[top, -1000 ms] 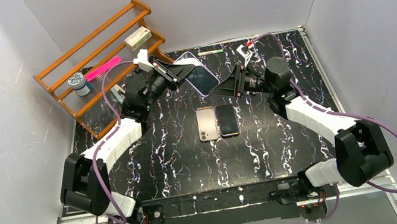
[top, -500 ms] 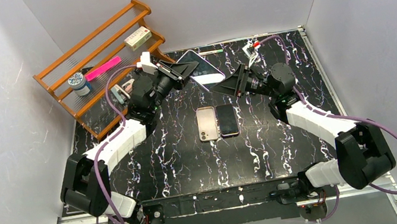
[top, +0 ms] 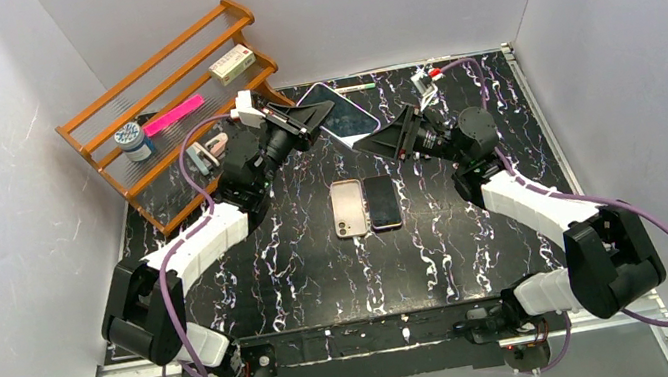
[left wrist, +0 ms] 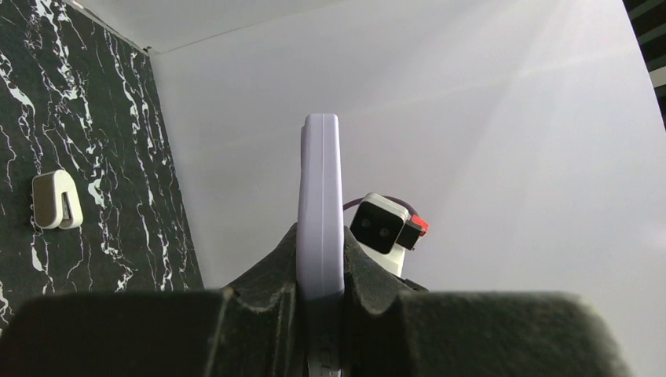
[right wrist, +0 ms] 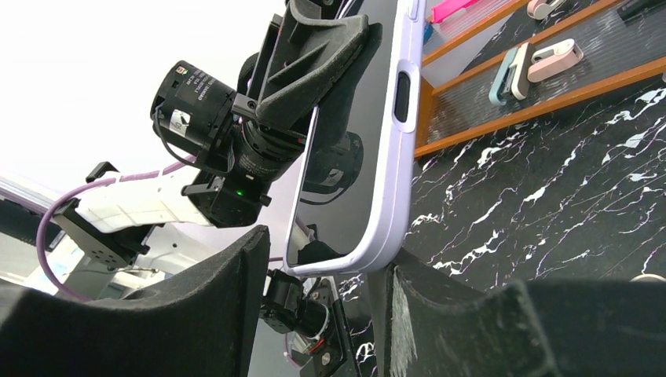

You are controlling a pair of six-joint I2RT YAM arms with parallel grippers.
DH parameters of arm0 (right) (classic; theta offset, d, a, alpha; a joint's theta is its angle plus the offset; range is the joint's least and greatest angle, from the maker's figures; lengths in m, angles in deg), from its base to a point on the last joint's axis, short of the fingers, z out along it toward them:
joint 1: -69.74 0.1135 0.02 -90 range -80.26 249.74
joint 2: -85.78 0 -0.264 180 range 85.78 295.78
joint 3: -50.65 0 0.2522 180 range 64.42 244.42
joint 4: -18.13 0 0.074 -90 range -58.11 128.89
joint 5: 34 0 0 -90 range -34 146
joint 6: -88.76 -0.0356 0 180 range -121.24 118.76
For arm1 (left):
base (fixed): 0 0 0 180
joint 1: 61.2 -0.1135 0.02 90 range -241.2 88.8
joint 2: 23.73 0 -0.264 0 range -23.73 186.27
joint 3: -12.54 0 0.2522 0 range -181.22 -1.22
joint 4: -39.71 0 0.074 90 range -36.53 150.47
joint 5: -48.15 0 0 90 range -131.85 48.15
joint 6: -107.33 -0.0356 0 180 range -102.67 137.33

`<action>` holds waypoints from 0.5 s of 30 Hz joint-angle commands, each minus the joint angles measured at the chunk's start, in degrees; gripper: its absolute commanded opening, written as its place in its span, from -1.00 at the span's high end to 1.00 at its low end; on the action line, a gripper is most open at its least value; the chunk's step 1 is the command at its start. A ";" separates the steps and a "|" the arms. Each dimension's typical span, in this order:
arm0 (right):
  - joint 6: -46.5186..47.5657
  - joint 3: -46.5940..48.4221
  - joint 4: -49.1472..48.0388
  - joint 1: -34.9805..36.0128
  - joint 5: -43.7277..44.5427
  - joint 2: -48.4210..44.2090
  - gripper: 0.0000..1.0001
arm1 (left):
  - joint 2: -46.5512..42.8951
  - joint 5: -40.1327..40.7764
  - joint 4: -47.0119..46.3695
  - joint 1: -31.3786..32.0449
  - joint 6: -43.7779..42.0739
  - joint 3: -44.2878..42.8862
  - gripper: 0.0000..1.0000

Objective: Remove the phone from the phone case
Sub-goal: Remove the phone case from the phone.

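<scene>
A phone with a dark screen (top: 342,116) sits in a lilac case (right wrist: 406,149) and is held in the air over the back middle of the table. My left gripper (top: 307,118) is shut on the case's edge, seen edge-on in the left wrist view (left wrist: 320,196). My right gripper (top: 385,139) is open, with the phone's lower corner (right wrist: 345,255) between its fingers. Its right finger (right wrist: 440,314) touches the back of the case, and its left finger (right wrist: 212,298) stands apart from the screen.
A beige phone case and a dark phone lie side by side mid-table. A wooden rack (top: 158,115) with a pink item, a box and a jar stands at the back left. A pen (top: 354,88) lies at the back edge. Grey walls close in the back and both sides.
My left gripper has carried the phone a little up and toward the back. My right gripper has followed and closed in round the phone's lower corner.
</scene>
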 commanded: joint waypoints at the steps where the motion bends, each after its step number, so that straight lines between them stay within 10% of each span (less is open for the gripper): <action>1: -0.33 0.78 -5.59 1.23 -0.75 -1.67 -0.12 | -2.02 3.22 -3.46 0.26 -0.80 -0.07 1.00; 15: -0.16 0.97 -3.60 1.74 -0.38 -1.35 -0.12 | -2.23 3.63 -5.55 0.35 -0.80 0.01 1.00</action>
